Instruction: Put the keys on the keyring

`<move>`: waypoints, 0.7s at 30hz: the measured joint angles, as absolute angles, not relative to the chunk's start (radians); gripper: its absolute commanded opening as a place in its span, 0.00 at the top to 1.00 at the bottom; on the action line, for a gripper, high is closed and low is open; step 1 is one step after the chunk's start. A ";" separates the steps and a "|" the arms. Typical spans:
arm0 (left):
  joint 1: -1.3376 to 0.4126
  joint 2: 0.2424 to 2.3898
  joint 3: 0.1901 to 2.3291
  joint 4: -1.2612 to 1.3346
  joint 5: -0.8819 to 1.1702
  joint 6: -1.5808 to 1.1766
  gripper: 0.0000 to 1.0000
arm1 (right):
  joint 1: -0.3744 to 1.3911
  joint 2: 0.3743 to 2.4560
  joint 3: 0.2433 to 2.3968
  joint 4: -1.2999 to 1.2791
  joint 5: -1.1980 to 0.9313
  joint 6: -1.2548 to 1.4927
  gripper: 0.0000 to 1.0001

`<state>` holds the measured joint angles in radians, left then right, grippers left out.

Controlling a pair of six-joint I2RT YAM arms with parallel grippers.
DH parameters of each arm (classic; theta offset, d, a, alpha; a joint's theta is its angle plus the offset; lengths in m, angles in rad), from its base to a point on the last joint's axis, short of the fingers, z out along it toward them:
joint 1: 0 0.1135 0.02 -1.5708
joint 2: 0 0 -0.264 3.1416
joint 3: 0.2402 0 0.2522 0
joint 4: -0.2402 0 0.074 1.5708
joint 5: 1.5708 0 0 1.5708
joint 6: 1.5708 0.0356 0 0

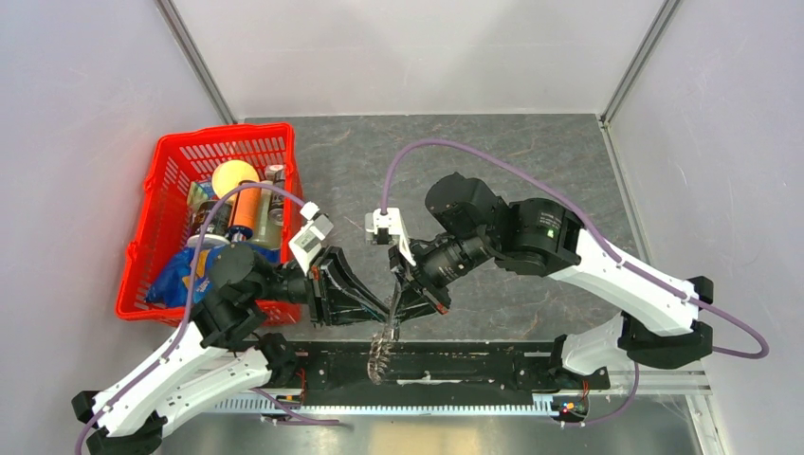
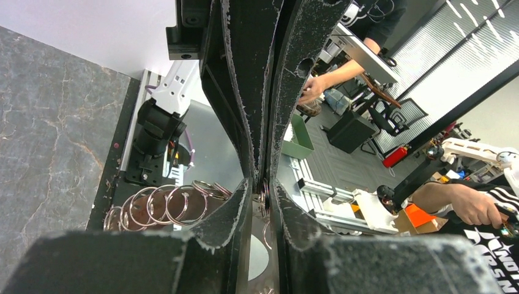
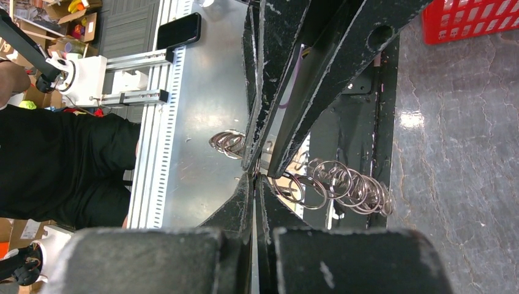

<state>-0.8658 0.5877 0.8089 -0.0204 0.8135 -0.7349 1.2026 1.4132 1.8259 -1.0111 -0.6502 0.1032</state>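
Black, chalk-scuffed fingers of my right claw point(image 3: 254, 179) are clenched tip to tip. My left claw point(image 2: 261, 191) meets it, jaws slightly parted with one wire loop between; whether it grips, I cannot tell. The keyring point(image 1: 382, 349), a chain of silvery split rings, dangles just below both, over the black base rail point(image 1: 474, 360) edging the grey marbled counter point(image 1: 493, 161).

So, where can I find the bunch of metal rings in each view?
Top external: the rings hang low, just left of centre.
Left wrist: the rings show as a row at the lower left.
Right wrist: the rings show as a row, right of centre.
Shared landmark: the grey table, seen in all three.
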 measured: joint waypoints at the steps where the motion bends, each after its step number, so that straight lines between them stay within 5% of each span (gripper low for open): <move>1: -0.866 0.588 0.809 -0.020 0.815 -0.735 0.80 | 1.203 1.415 1.828 -1.011 -0.650 0.103 1.00; 6: -0.866 0.587 0.809 -0.024 0.818 -0.735 0.84 | 1.203 1.423 1.835 -1.018 -0.650 0.104 1.00; 9: -0.866 0.587 0.809 -0.028 0.823 -0.735 0.97 | 1.203 1.429 1.840 -1.026 -0.650 0.104 1.00; 19: -0.866 0.585 0.809 -0.040 0.828 -0.733 0.98 | 1.203 1.440 1.849 -1.045 -0.649 0.104 1.00; 21: -0.866 0.583 0.809 -0.043 0.822 -0.732 0.98 | 1.203 1.440 1.849 -1.045 -0.647 0.104 0.88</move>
